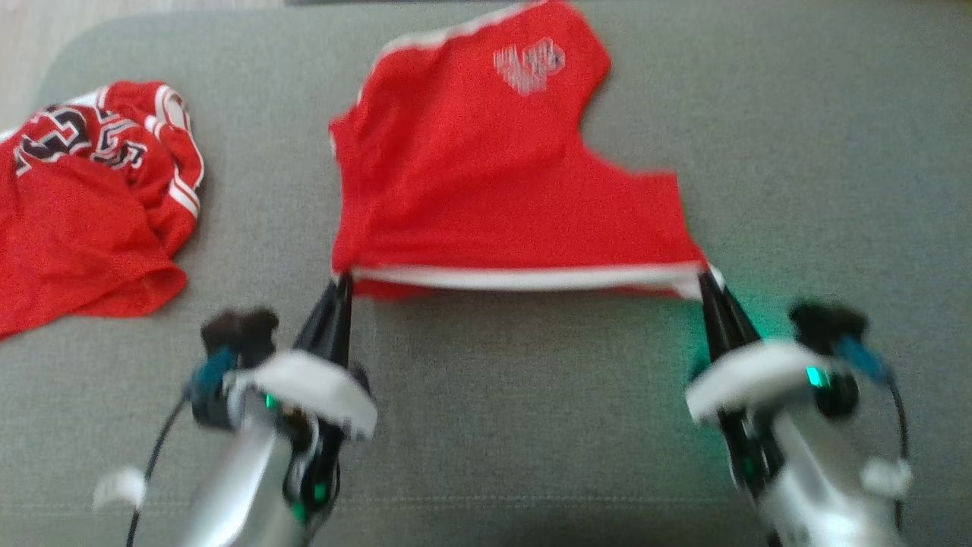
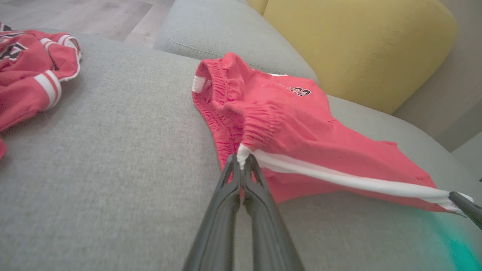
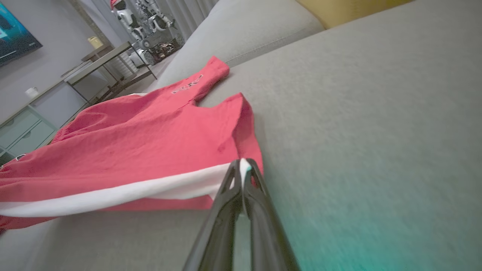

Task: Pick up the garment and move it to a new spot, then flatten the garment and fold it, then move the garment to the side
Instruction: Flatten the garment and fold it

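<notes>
The garment (image 1: 493, 175) is a pair of red shorts with a white side stripe and a small logo, spread on the grey sofa cushion. Its near white-striped edge is lifted and stretched taut between both grippers. My left gripper (image 1: 343, 279) is shut on the garment's near left corner, seen up close in the left wrist view (image 2: 241, 160) beside the gathered waistband (image 2: 260, 120). My right gripper (image 1: 706, 277) is shut on the near right corner (image 3: 243, 165). The far leg with the logo (image 3: 188, 84) rests on the cushion.
A second red garment (image 1: 91, 197) with white trim and dark lettering lies crumpled at the cushion's left edge. A yellow cushion (image 2: 361, 41) stands behind the shorts. Bare grey cushion (image 1: 820, 167) stretches to the right and in front. Wooden floor (image 2: 75, 15) lies beyond the left end.
</notes>
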Controlling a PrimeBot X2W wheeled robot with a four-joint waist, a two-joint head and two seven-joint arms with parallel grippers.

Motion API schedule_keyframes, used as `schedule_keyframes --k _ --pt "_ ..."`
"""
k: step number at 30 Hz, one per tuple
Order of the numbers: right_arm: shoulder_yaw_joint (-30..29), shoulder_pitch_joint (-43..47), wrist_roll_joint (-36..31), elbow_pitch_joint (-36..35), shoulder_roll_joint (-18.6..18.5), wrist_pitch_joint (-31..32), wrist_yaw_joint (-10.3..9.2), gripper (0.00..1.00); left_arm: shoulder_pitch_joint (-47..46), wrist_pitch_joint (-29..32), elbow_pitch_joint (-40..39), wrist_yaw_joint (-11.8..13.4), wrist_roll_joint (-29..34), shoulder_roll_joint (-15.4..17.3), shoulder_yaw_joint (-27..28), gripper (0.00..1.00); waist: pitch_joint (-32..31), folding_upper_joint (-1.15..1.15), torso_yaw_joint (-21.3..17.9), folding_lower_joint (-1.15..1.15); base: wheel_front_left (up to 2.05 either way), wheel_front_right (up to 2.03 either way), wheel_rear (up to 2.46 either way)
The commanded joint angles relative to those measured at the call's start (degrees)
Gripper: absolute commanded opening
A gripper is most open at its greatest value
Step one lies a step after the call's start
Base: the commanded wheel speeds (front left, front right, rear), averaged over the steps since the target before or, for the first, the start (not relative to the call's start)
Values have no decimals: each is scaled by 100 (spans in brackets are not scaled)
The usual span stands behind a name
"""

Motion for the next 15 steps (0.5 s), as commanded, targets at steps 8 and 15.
schedule_keyframes --k 8,15 --pt "-987 2486 -641 -2853 153 946 37 0 1603 57 -1971 359 200 426 227 0 -432 -1 -16 0 0 0 0" --pt "-1408 4167 -608 -5077 196 2028 37 0 2658 642 -3328 810 160 633 189 0 -654 -1 -99 0 0 0 0"
